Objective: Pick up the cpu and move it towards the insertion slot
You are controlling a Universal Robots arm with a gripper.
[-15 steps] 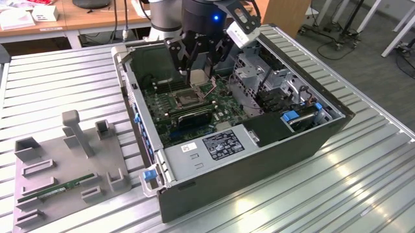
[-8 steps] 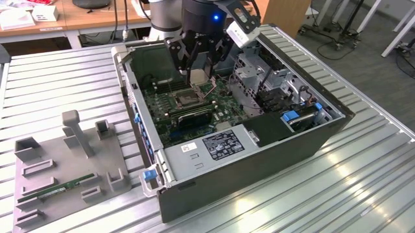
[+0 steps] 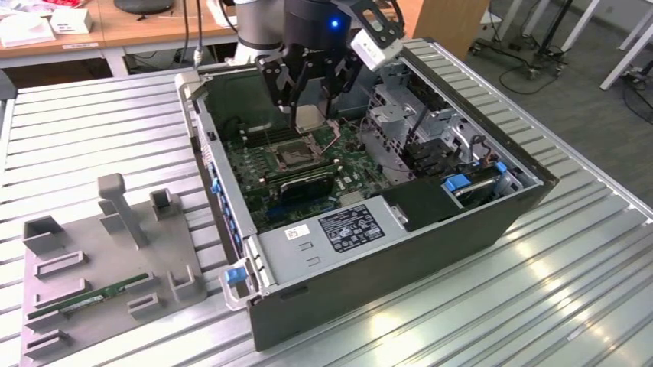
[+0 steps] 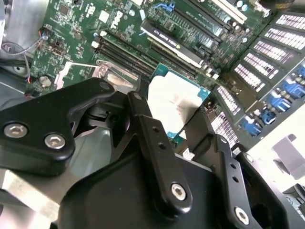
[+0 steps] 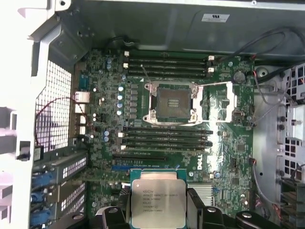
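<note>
Gripper (image 5: 157,210) fingers, black and two in number, clamp one flat square cpu (image 5: 157,204) with a silvery metal face and pale rim, holding it above the green motherboard (image 5: 105,119) inside the open dark computer case (image 3: 408,252). One square insertion slot (image 5: 171,102), shiny-framed with a dark centre, lies well apart from the chip, beyond black memory slots (image 5: 167,138).
</note>
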